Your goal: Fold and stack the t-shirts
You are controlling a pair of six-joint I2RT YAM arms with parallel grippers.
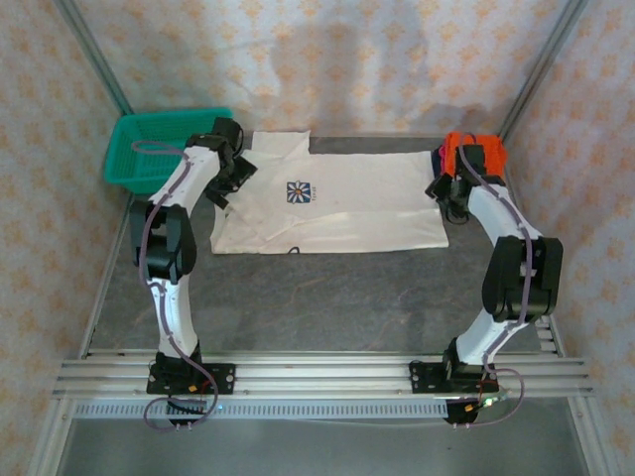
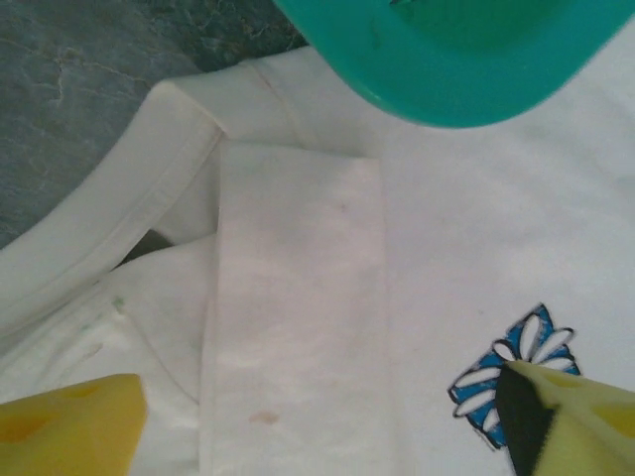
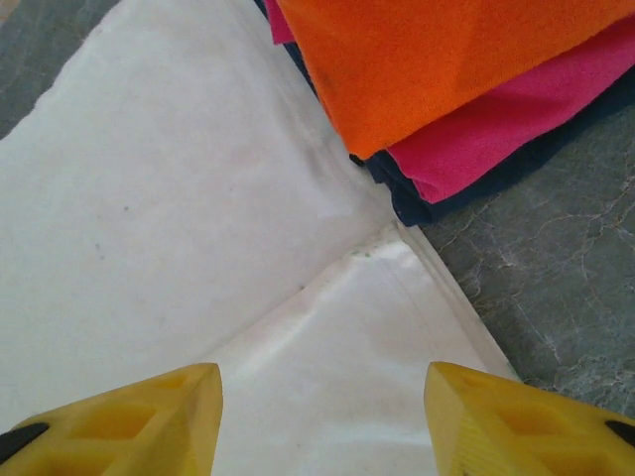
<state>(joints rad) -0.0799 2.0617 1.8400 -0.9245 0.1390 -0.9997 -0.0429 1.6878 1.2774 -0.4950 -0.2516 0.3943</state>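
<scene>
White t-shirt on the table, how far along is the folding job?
Done: orange shirt, pink shirt and dark shirt sit folded in one pile at the far right. In hand: the white t-shirt lies spread with one flap folded in; left gripper and right gripper hang over its opposite ends, jaws open. Still to do: finish folding it and put it on the pile.

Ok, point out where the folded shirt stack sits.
In the top view the folded stack sits at the table's far right, beside the white t-shirt's right end, just beyond the right gripper.
</scene>
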